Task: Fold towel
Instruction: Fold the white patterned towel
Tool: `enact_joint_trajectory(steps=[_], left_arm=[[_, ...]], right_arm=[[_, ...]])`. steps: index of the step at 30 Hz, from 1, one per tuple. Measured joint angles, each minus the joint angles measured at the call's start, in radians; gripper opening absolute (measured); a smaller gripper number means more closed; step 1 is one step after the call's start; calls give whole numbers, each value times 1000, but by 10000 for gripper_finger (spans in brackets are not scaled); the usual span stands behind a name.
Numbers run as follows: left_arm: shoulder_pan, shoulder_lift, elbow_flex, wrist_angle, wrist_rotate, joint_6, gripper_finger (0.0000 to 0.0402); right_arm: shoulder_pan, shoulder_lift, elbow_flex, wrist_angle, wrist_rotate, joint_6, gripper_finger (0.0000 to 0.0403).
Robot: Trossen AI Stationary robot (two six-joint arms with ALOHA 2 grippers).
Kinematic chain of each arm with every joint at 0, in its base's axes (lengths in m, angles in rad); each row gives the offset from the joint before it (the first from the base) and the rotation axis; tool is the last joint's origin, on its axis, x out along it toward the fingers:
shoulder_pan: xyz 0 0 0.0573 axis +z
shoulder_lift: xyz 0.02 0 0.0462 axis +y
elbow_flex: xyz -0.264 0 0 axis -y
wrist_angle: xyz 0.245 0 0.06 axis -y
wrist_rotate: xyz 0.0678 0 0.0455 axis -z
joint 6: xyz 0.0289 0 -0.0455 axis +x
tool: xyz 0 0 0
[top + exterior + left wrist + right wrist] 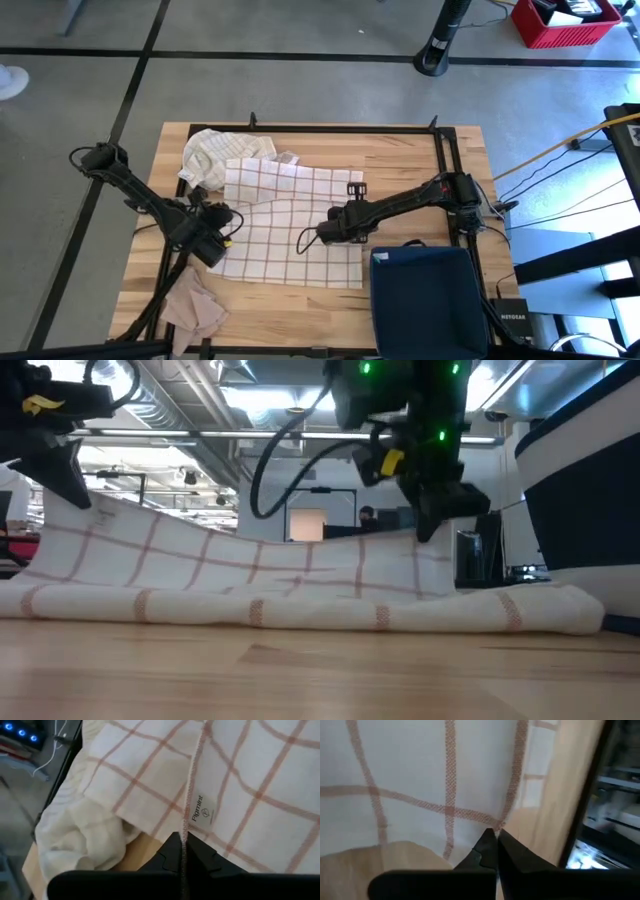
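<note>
- L gripper point(222, 228): fingers together, clamped on the hem of the checked towel point(290, 225). L wrist view shows the hem point(192, 795) running straight into the closed tips, w/ a small sewn label point(201, 810) just beside that edge.
- R gripper point(328, 232): fingers together too, pinching the towel at an edge or corner; R wrist view shows cloth point(420, 780) caught at the tips, bare wood just beside it.
- Low view: both grippers hold the towel point(300, 585) up off the table point(320, 670); the cloth sags between them in a shallow dip, its lower part resting on the wood as a long fold.
- Towel: white w/ thin red-brown grid, lying mid-table, spread between the 2 arms; far part still flat on the table in the high view.
- Edges: towel's near edge is close to the table's front; far edge sits near the black frame rail point(340, 128) at the back.
- 2nd cloth, cream and crumpled point(215, 152), touches the towel's far-left corner; also seen in L wrist view point(80, 840).
- Tan rag point(195, 305) at front-left corner, apart from the towel.
- Dark blue bin point(425, 300) at front-right, just beside the towel's right end and near the R arm.
- Open room: bare wood right of the towel, between it and the frame's right rail; a narrow strip at the front-centre.
</note>
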Motion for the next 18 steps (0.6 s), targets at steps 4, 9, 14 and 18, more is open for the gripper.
enact_joint_trajectory(steps=[4, 9, 14, 18], left_arm=[[25, 0, 18, -86, -77, -82, 5], [141, -2, 70, -249, -214, -103, 5], [321, -32, 71, -220, -237, -35, 5], [432, -34, 71, -122, -207, 109, 5]], right_arm=[[-50, -61, -73, 65, -36, -42, 3], [-147, -183, -125, 160, -29, -69, 3], [-279, -225, -180, 289, -125, -70, 3], [-339, -221, -226, 382, -202, -66, 3]])
